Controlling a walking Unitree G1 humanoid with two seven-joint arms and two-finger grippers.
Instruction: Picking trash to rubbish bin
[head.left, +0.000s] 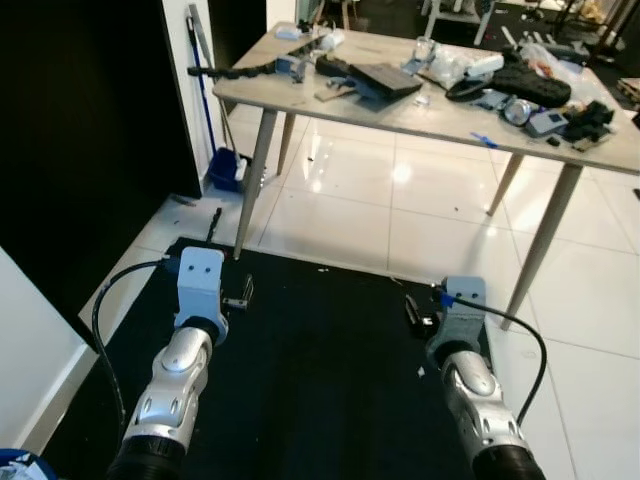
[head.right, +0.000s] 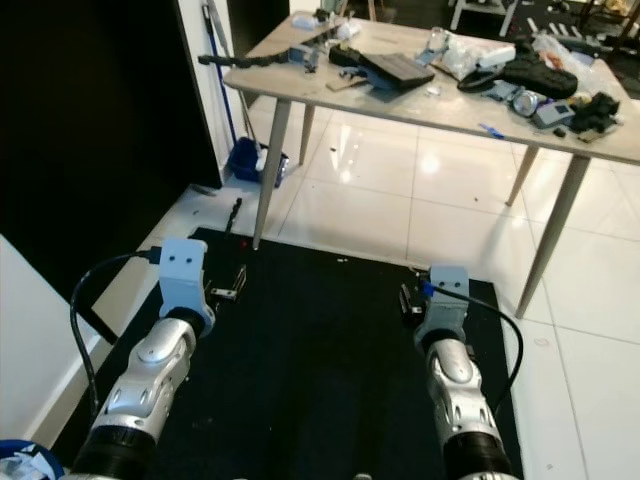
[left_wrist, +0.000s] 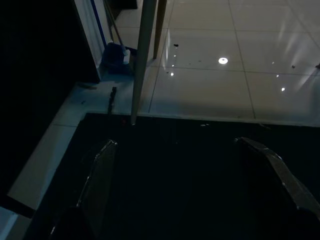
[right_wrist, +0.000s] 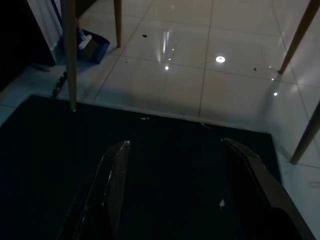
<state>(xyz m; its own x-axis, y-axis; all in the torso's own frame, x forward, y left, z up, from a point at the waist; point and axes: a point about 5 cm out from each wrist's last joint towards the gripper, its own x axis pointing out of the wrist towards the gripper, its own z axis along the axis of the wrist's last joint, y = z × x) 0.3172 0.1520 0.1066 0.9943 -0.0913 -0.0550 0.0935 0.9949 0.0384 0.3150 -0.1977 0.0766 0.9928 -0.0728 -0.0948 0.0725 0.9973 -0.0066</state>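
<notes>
While both arms reach forward low over the black mat (head.left: 320, 380), the left gripper (left_wrist: 190, 170) and the right gripper (right_wrist: 175, 170) each hold their fingers spread wide with nothing between them. No clear piece of trash lies within reach; the likeliest candidate is a small pale scrap (right_wrist: 221, 203) on the mat just ahead of the right gripper, so the right arm is the nearer one. What may be the rubbish bin (head.left: 18, 466) is a blue rim edging in behind the left arm. Only the head views show the cluttered table (head.left: 400, 110) beyond; the wrist views catch just its legs and the glossy tiled floor (right_wrist: 200, 60).
</notes>
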